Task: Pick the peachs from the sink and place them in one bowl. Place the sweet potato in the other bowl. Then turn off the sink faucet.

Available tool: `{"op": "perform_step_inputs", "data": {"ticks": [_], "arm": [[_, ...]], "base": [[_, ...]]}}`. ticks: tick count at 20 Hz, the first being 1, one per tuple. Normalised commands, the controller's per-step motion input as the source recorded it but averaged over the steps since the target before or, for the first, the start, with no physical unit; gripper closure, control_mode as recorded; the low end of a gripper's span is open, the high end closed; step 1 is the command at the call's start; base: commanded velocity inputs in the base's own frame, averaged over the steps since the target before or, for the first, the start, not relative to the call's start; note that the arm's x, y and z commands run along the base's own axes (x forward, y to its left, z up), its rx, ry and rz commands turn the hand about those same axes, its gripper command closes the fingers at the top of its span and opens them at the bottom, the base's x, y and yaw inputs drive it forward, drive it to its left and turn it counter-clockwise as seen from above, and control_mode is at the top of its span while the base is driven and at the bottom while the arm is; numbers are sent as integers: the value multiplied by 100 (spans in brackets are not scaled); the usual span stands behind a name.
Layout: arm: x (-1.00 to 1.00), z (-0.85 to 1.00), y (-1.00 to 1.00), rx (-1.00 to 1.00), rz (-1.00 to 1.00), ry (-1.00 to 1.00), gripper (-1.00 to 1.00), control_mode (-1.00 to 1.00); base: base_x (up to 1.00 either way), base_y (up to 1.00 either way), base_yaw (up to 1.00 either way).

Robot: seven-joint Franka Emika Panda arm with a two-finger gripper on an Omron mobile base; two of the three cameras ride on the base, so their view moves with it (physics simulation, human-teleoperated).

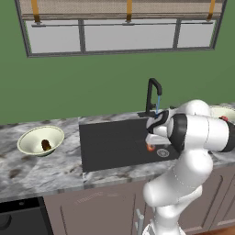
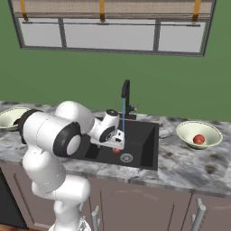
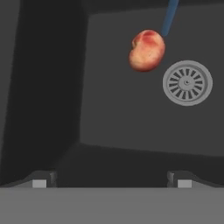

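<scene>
Hand view showed the tool [image 3: 111,181] with fingers wide apart and empty, over the sink [image 3: 48,87], tips barely visible. One peach [image 3: 147,50] lay beside the drain [image 3: 187,82], under the faucet [image 2: 126,97] stream. From the base views the arm mostly hid it. Another peach [image 2: 199,139] sat in the right bowl [image 2: 199,133], sweet potato [image 1: 46,145] in the left bowl [image 1: 41,140].
</scene>
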Motion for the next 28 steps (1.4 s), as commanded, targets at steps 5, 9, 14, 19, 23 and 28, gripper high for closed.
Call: {"op": "perform_step_inputs", "data": {"ticks": [5, 9, 14, 19, 23, 28], "arm": [[29, -28, 0, 1, -7, 0, -100, -100], [30, -31, 0, 0, -6, 1, -100, -100], [28, -31, -4, 0, -4, 0, -100, -100], [30, -26, -16, 2, -5, 0, -100, -100], [32, -25, -11, 2, -5, 0, -100, -100], [37, -26, -2, 1, -3, 0, -100, -100]], "base": [[0, 0, 0], [0, 0, 0], [0, 0, 0], [0, 0, 0], [0, 0, 0], [0, 0, 0]]}}
